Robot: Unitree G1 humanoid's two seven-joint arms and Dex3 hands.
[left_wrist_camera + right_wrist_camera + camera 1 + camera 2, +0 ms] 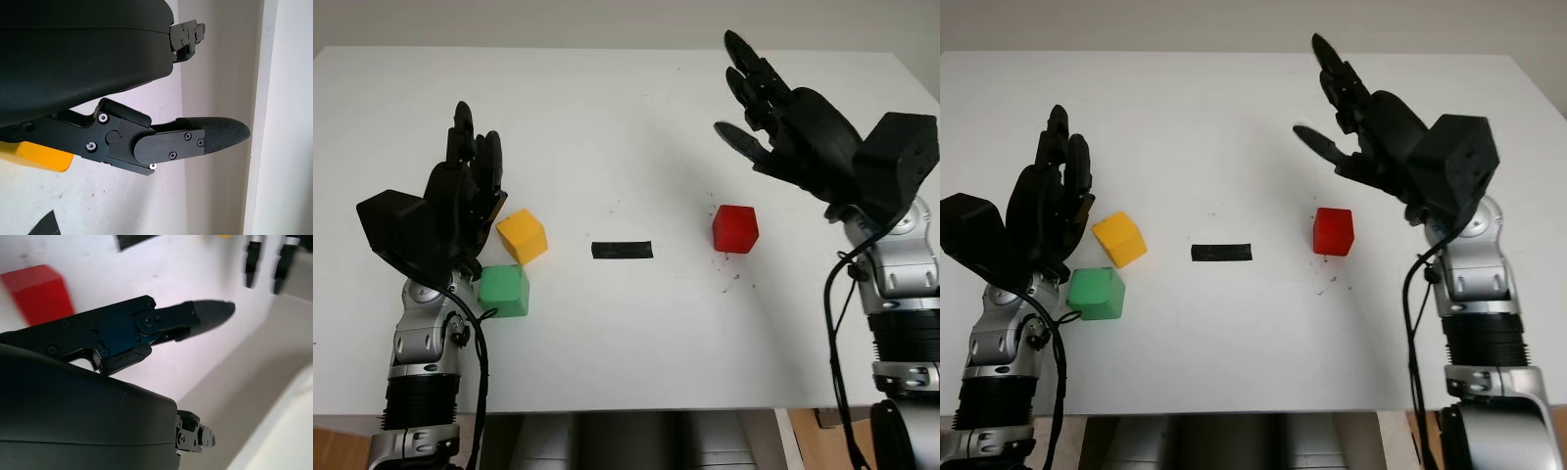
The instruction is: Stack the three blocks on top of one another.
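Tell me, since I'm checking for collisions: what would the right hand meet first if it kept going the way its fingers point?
Probably nothing: the right hand, open, points toward the far side of the white table, past the red block. That stretch looks free, though its height is unclear.

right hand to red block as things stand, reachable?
Probably yes. The right hand is open, raised over the table beyond the red block, which sits alone on the white table; nothing lies between them.
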